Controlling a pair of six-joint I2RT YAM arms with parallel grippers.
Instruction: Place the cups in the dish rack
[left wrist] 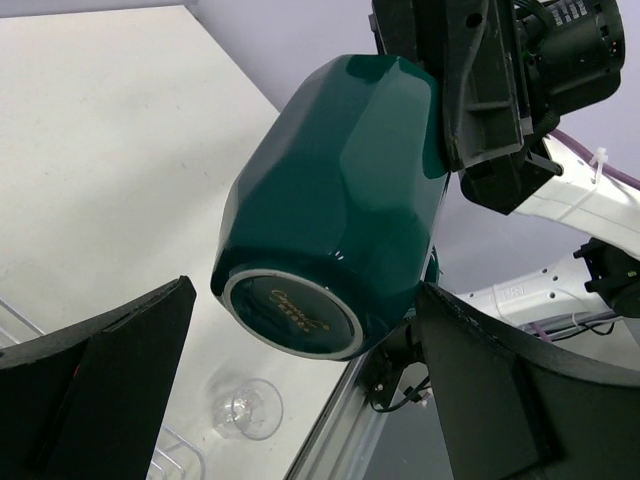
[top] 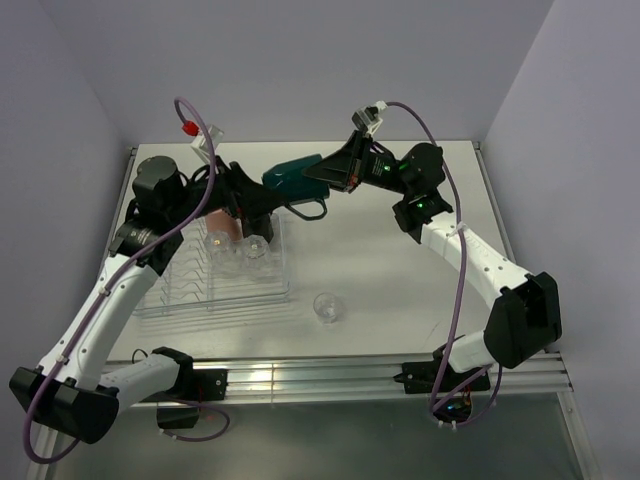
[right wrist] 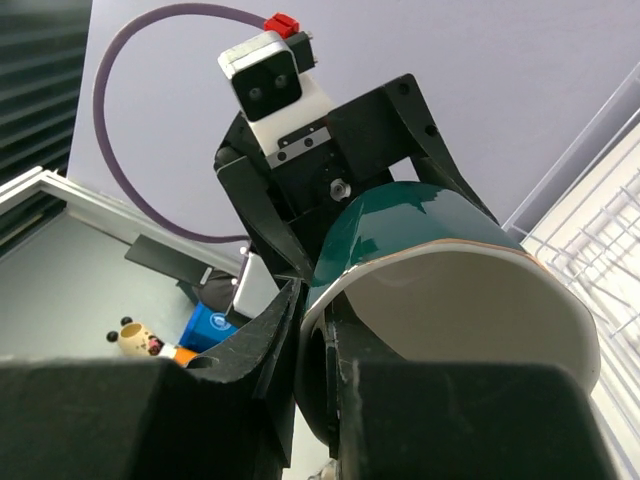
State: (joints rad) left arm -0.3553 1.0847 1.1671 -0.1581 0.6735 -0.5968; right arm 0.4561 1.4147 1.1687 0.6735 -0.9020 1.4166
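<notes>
White tabletop lies below; the dark green mug hangs mid-frame in the air, long axis tilted, base toward lower left. Right gripper pinches its rim. Left gripper, spread wide and holding nothing, flanks the base. Dish rack sits lower left in the overhead view.

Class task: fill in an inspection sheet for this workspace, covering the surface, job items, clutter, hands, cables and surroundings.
Surface: white table, no spills seen.
Job's things: dark green mug held in the air between the arms; the clear dish rack holds a salmon cup and clear tumblers; one loose tumbler stands on the table beside the rack.
Clutter: nothing seen.
Hands: right hand shut on the mug's rim; left hand open around the mug's body.
Cables: purple cable looped at each wrist, not snagged.
Surroundings: pale walls on three sides.
</notes>
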